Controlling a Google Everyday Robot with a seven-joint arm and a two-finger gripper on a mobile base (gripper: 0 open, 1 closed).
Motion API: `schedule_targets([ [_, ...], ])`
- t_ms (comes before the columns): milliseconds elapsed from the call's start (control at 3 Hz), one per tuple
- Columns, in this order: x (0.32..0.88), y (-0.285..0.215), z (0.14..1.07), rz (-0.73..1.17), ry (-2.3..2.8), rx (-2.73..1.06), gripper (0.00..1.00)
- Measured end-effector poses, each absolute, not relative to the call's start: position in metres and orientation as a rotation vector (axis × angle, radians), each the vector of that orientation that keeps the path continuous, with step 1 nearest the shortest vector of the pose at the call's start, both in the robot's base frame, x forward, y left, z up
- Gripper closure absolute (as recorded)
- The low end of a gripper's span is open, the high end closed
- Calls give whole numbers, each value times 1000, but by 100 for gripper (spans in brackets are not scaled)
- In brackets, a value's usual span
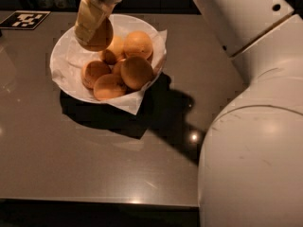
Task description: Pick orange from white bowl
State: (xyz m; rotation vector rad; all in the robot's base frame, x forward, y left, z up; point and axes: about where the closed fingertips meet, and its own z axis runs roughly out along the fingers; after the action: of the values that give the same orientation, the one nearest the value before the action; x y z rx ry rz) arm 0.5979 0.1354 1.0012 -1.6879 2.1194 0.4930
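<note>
The white bowl [56, 60], lined with crinkled white paper, stands on the dark table at the upper left. Several oranges [136, 72] lie in it. My gripper [96, 36] is over the bowl's back left part, reaching down from the top edge. It is shut on the orange [105, 37] and holds it just above the others. One cream finger [87, 19] covers the orange's left side; the other finger is hidden behind it.
My white arm [251, 117] fills the right side and casts a shadow right of the bowl. A black-and-white marker tag [23, 19] lies at the table's back left corner. The table's front edge [94, 201] runs along the bottom.
</note>
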Motion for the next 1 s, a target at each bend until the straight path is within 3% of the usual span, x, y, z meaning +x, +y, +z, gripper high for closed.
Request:
schedule_targets([
  [1000,513,83,1030,543,2317,-1479,100],
])
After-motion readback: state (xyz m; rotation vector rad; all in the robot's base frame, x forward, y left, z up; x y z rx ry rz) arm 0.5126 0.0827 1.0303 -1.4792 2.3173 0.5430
